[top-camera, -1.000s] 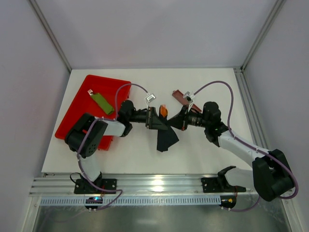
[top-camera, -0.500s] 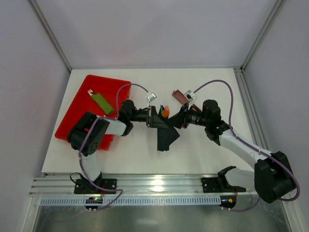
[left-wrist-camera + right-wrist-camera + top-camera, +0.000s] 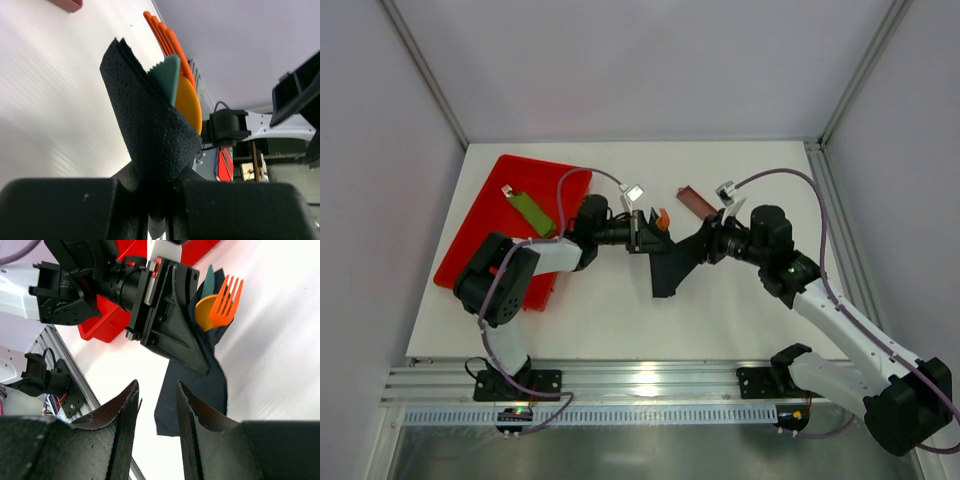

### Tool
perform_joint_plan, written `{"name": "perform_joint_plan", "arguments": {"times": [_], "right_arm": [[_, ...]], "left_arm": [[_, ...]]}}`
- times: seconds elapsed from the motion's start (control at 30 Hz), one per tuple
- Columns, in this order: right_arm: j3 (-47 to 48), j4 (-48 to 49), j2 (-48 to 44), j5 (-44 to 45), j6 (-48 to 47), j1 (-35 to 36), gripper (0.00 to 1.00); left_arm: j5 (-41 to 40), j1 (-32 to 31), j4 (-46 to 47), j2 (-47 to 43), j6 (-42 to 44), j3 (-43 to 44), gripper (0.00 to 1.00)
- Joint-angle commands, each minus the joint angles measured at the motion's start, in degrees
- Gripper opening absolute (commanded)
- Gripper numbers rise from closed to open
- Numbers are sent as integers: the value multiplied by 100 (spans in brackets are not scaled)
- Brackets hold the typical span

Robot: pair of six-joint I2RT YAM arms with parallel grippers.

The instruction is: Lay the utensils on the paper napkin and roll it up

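The paper napkin (image 3: 670, 272) is a black sheet folded round the utensils (image 3: 661, 219) and hangs above the table. My left gripper (image 3: 642, 232) is shut on its upper part. In the left wrist view the napkin (image 3: 150, 135) rises from between my jaws (image 3: 157, 187), with orange fork tines (image 3: 167, 37), a teal blade (image 3: 168, 75) and a yellow spoon (image 3: 190, 102) sticking out. My right gripper (image 3: 704, 247) stands open just right of the napkin, holding nothing. Its view shows both fingers (image 3: 125, 415) apart, the napkin (image 3: 200, 390) and the fork (image 3: 225, 302) beyond them.
A red tray (image 3: 485, 225) lies at the left with a flat green piece (image 3: 532, 213) in it. A narrow brown tray (image 3: 696, 203) lies behind the grippers. White enclosure walls and metal posts surround the table.
My left gripper has shut on the napkin bundle. My right gripper has opened, let go of the napkin and drawn back to the right.
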Motion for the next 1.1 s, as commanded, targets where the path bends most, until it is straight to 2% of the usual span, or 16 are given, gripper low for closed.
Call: {"name": "perform_joint_plan", "arguments": {"times": [0.0, 0.1, 0.2, 0.5, 0.8, 1.07], "right_arm": [[12, -134, 4, 350, 36, 327, 38], [-183, 263, 214, 552, 2, 740, 40], [-122, 219, 461, 1211, -121, 1146, 43], [-201, 281, 514, 1915, -219, 1208, 47], [-280, 474, 409, 2003, -280, 1217, 47], [-446, 1019, 470, 1415, -157, 1217, 48]], "left_arm": [[-599, 24, -332, -352, 177, 186, 0], [-722, -11, -271, -449, 80, 177, 0], [-828, -37, -402, -624, 115, 160, 0], [-864, -64, -939, -1196, 422, 116, 0], [-785, -98, -956, -1381, 449, 19, 0], [-591, -134, -605, -1512, 238, 19, 0]]}}
